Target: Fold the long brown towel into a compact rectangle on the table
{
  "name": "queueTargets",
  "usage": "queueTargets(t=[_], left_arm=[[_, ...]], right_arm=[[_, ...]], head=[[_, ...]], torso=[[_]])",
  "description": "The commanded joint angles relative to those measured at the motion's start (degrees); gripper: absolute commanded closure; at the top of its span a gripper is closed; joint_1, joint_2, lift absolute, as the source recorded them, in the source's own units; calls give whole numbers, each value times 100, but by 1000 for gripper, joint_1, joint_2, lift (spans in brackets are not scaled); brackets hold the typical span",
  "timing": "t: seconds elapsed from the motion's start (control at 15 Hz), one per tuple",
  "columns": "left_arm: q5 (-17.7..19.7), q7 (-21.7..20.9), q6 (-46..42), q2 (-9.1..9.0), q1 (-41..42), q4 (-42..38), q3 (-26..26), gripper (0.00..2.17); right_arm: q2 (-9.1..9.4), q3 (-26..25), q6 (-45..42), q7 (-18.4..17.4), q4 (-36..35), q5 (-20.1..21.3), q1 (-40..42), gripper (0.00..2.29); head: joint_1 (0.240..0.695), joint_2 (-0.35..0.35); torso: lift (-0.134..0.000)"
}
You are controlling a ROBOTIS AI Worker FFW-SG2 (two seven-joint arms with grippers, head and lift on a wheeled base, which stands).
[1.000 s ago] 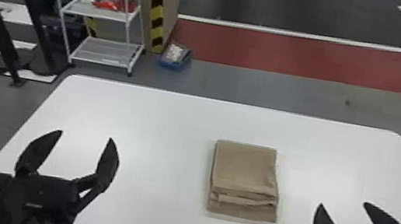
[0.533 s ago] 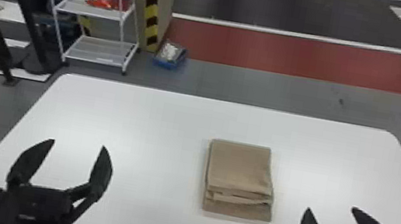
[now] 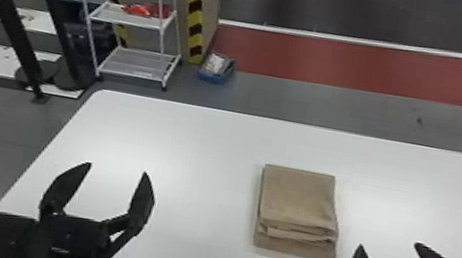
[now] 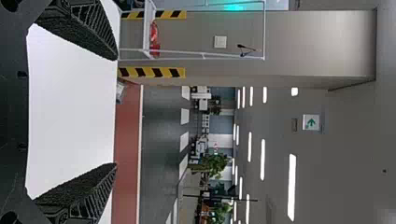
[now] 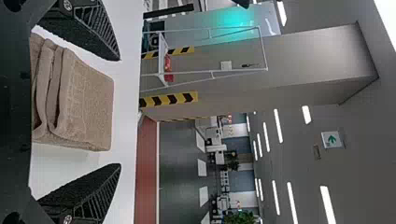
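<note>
Head view: the white table (image 3: 215,137) carries the brown towel (image 3: 299,202), folded into a compact block right of centre, longer axis running away from me. The block lies between my left gripper (image 3: 118,168) and my right gripper (image 3: 389,244), touching neither. Both are spread wide and hold nothing. The right is nearer: from it, the towel lies to the left and slightly forward. The left stands farther off, on the opposite side. At the towel's near end, stacked folds (image 3: 297,238) step out unevenly; its near right corner faces the right gripper. Judgement: folding appears complete. If the near end requires squaring, use the right gripper, approaching leftward without lifting layers.
</note>
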Motion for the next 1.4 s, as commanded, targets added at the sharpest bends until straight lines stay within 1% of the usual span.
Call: queueTargets(t=[0.0, 1.33], left_arm=[[1, 0, 1, 2, 0, 12, -19, 70], [1, 9, -386, -24, 281, -32, -36, 80]], right_arm=[[5, -16, 12, -3, -65, -67, 74, 80], [5, 72, 12, -197, -188, -242, 258, 97]], head=[[695, 116], [695, 114]], torso=[[-57], [-57]])
